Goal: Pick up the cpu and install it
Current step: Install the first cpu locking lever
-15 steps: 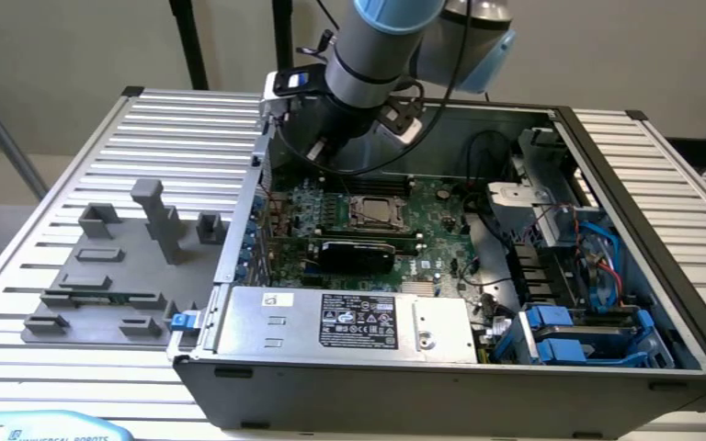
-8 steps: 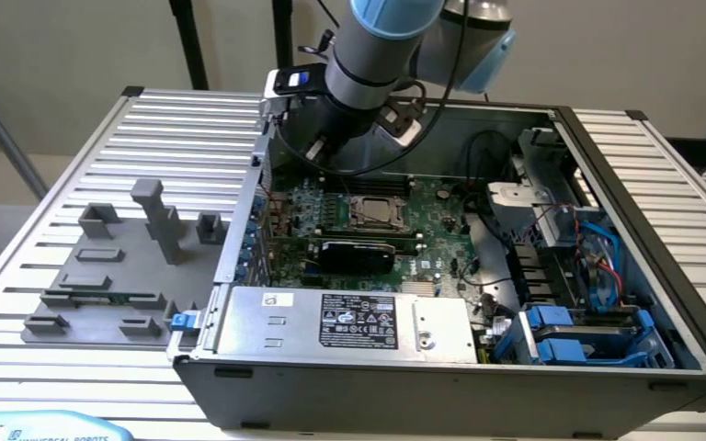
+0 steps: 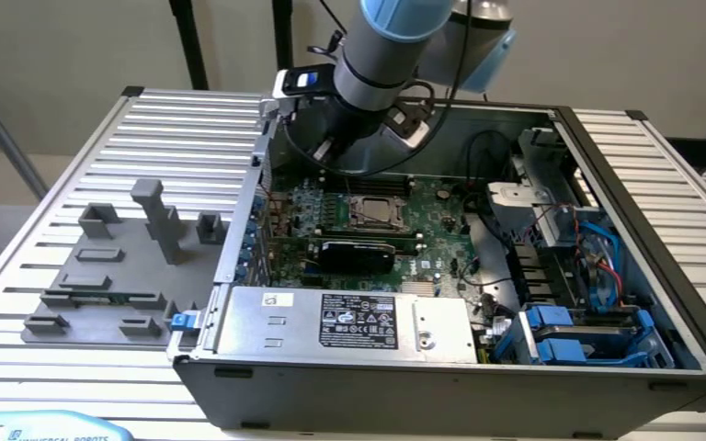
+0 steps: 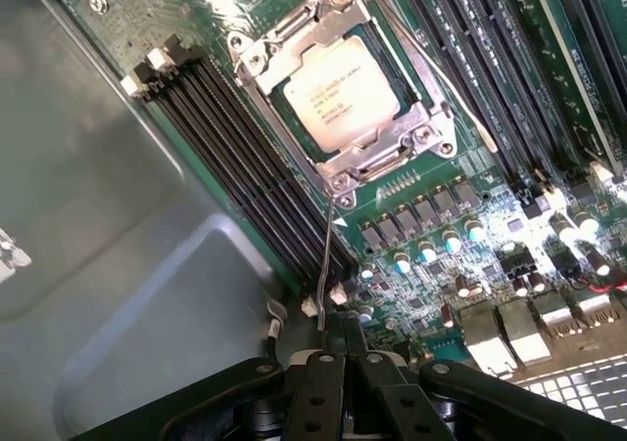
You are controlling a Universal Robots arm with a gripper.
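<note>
cpu [image 4: 341,96] sits in socket [image 4: 431,135]; its printed lines unreadable.

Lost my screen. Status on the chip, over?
Fingers shut, low over board. Chip sits in socket. Thin lever close by fingers.

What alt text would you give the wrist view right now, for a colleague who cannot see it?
The cpu sits in its metal-framed socket on the green motherboard, black memory slots alongside. The shut gripper is close to the end of a thin lever from the socket.
</note>
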